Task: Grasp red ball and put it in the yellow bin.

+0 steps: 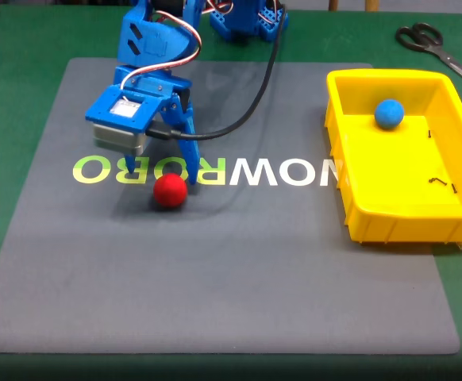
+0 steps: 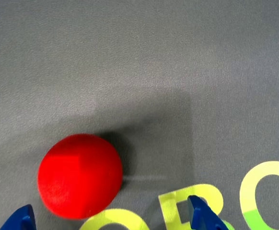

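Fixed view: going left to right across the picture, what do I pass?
Gripper over the grey mat → red ball on the mat → yellow bin → blue ball inside the bin → scissors at the top right.

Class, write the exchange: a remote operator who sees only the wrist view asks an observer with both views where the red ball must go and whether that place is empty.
Operator: I see the red ball between the tips of my open pincer. Where is the yellow bin?
Observer: In the fixed view the yellow bin sits at the right edge of the mat, well to the right of the ball.
Operator: Is it empty?
Observer: No, a blue ball lies in it, near the far wall.
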Robot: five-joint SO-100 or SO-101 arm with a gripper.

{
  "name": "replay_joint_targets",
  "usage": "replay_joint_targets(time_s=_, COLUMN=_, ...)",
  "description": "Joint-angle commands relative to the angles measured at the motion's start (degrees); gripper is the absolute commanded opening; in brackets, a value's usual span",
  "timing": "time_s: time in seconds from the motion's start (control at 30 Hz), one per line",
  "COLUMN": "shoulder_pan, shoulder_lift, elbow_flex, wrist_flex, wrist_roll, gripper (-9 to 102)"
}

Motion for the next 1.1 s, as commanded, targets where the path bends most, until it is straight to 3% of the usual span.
replay_joint_targets(time_s=0.0, shoulder_pan=-1.32, shoulder_lift=0.0, elbow_flex=-5.36, wrist_flex=-0.62, wrist_roll=0.97, gripper=35)
replay_joint_targets(time_s=1.07, shoulder_pan=-3.96, shoulder_lift=-6.24, elbow_flex=-11.6, wrist_flex=-0.79, wrist_roll=0.88, gripper=30)
